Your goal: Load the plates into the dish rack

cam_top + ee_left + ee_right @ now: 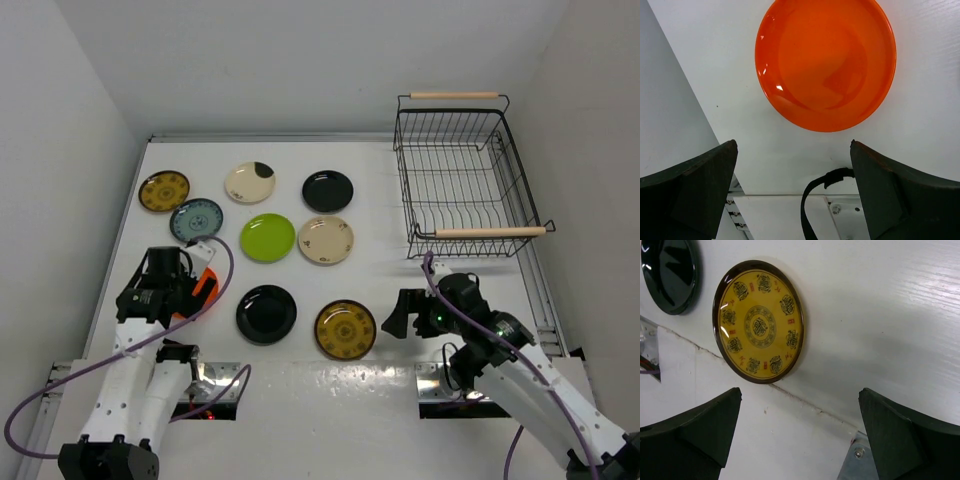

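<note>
**A:** Where does the rectangular black wire dish rack with wooden rod handles (455,185) sit on the white table (385,265)?

**B:** In the far right corner, empty. The small round plates all lie flat to its left, spread over the middle and left of the table.

**A:** And the left gripper (792,150)?

**B:** Its jaws are spread wide and hold nothing. The glossy orange plate (825,62) lies just ahead of its fingertips, close to the table's left edge and the grey wall (670,110).

**A:** The right gripper (800,395)?

**B:** Also spread wide, with nothing between the fingers. The mustard patterned plate with a dark rim (759,321) lies ahead and to its left, by the table's near seam. A glossy black plate (670,275) is just beyond it. Bare table runs from this gripper up to the rack.
</note>
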